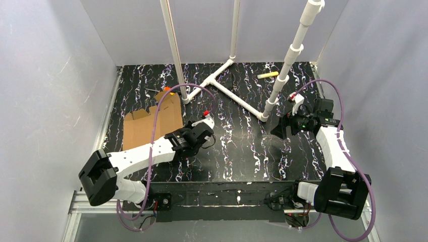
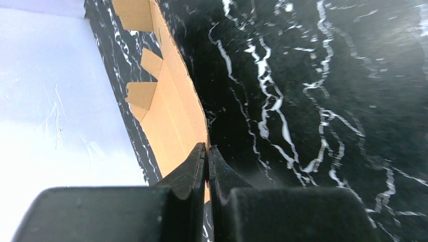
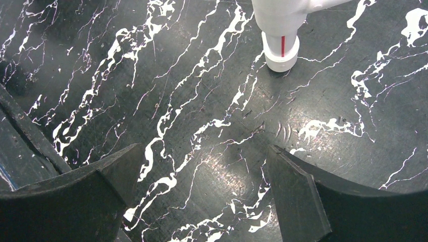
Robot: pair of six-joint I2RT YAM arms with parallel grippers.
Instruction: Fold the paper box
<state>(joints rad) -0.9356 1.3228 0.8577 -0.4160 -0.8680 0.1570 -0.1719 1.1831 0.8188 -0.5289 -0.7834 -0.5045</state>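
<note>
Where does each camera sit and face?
Top external: above and behind the robot, looking down at the table; the left arm and right arm show.
Left wrist: on the left arm, looking along left fingers shut on the paper box's edge.
Right wrist: on the right arm, looking between open right fingers at a pipe foot.
Shared: top and left wrist see the paper box.

Pale grey walls [image 1: 45,75] enclose a black marbled table [image 1: 242,146].
</note>
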